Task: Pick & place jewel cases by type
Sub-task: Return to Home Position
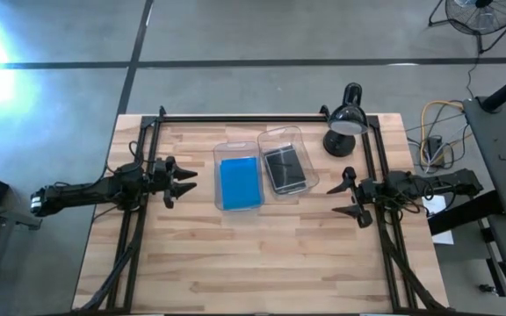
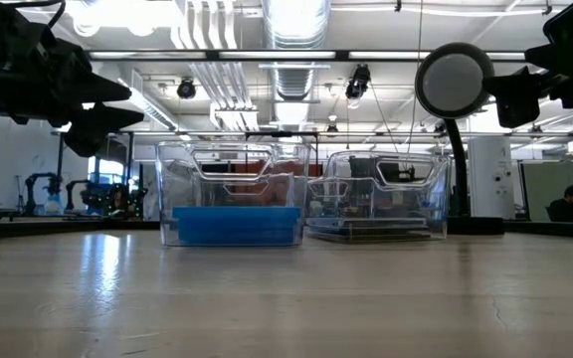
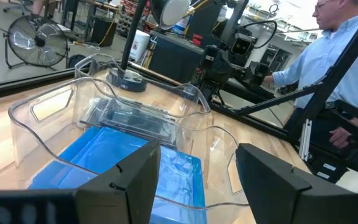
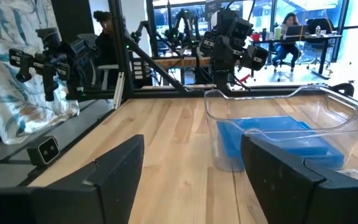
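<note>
as i looked down from the high view, the left arm (image 1: pixel 77 191) lay along the left edge of the worktop (image 1: pixel 235 263) and the right arm (image 1: pixel 429 184) along the right edge. each had its jaws partly open, gripping nothing and pointing inward at two clear bins. the blue jewel cases (image 1: pixel 240 182) lay in the left bin (image 1: pixel 235 146) and the dark jewel cases (image 1: pixel 285 168) in the right bin (image 1: pixel 281 133) just beside it. a black desk lamp (image 1: pixel 345 120) stood near the right bin. i saw no case outside the bins.

in the low view both stacks sat flat on their bin floors, with the arms well above the wood.

the left wrist view showed its two fingers (image 3: pixel 129 183) apart with only air between them, the bins near ahead, and a person (image 3: pixel 347 56) in a light blue shirt beyond the worktop.

the right wrist view showed the same empty gap between its fingers (image 4: pixel 117 174).

sorting looked finished to me. i judged the homing should go slowly: lift first, draw each arm straight back, and keep the open jaws clear of the bin rims and the lamp.
</note>
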